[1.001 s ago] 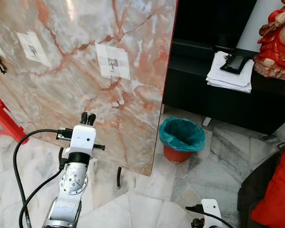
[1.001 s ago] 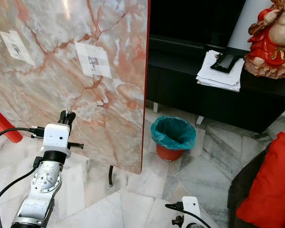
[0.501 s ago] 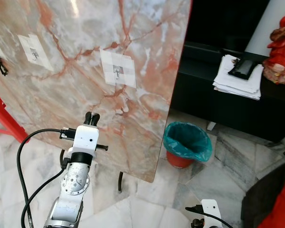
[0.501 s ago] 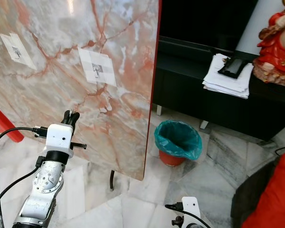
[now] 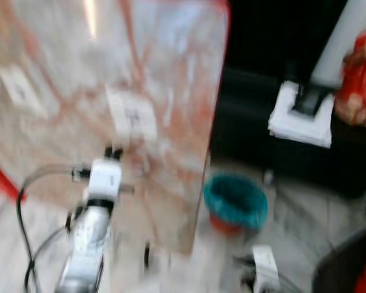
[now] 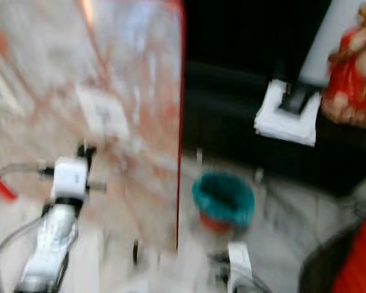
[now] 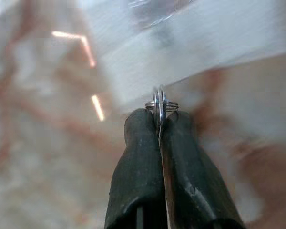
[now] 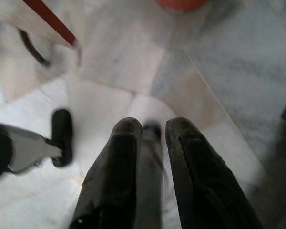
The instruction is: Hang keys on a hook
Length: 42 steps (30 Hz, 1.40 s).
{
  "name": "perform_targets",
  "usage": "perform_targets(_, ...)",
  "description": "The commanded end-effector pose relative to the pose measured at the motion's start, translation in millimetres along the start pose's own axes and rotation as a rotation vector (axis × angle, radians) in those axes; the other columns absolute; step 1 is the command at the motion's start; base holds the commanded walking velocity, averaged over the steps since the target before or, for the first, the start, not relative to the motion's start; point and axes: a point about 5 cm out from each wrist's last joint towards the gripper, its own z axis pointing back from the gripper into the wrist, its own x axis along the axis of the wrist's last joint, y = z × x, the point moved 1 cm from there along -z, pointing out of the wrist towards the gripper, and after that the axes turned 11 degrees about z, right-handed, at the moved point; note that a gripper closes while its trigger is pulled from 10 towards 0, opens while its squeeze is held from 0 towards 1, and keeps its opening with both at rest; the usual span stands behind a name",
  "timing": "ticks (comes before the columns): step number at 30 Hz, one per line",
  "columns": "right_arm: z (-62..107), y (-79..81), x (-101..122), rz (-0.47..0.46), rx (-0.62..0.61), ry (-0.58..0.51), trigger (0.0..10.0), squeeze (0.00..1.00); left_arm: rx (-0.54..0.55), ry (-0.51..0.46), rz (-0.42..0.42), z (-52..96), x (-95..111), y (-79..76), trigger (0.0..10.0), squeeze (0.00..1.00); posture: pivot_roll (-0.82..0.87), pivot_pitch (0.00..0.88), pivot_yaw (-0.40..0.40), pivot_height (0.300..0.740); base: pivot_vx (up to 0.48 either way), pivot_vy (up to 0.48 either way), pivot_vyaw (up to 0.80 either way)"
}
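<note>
Marble slab (image 5: 97, 91) stands blurred before you, a white patch (image 5: 133, 115) taped on it. Beside it sits a teal-lined red bin (image 5: 236, 201). Your left pincer (image 5: 113, 151) is raised just below the patch, pinching a key ring (image 7: 159, 106). Your right pincer (image 8: 152, 136) hangs over the floor, fingers slightly apart.

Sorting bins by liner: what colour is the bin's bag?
Teal, on the bin; left eye view shows it best.
</note>
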Motion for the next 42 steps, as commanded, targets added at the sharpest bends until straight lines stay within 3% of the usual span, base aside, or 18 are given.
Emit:
perform_targets(1,0.7,-3.1,-2.6,0.021,-0.006,0.014,10.0,0.00,-0.010,-0.015,0.009,2.2,2.5,-1.1,10.0,0.00,0.00,0.088,-0.036,0.740,0.000,0.000,0.00)
perform_targets(5,0.6,-2.8,-2.3,0.025,-0.004,0.015,10.0,0.00,-0.009,-0.025,0.008,4.1,3.9,-0.1,10.0,0.00,0.00,0.092,-0.036,0.740,0.000,0.000,0.00)
perform_targets(9,0.6,-3.1,-2.2,0.033,-0.002,0.015,10.0,0.00,0.028,-0.094,-0.013,4.5,17.6,6.6,10.0,0.00,0.00,0.098,-0.035,0.740,0.000,0.000,0.00)
perform_targets(18,0.7,-3.5,-1.2,0.041,0.002,0.011,10.0,0.00,-0.003,-0.148,-0.006,3.7,31.7,4.6,10.0,0.00,0.00,0.105,-0.037,0.740,0.000,0.000,0.00)
perform_targets(29,0.6,-3.2,-0.6,0.041,0.002,0.007,10.0,0.00,-0.076,-0.103,-0.016,-0.6,23.2,-7.9,10.0,0.00,0.00,0.106,-0.035,0.740,0.000,0.000,0.00)
perform_targets(42,0.6,-3.1,-0.7,0.038,0.002,0.006,10.0,0.00,-0.055,-0.139,-0.021,-2.2,31.3,-2.4,10.0,0.00,0.00,0.107,-0.035,0.740,0.000,0.000,0.00)
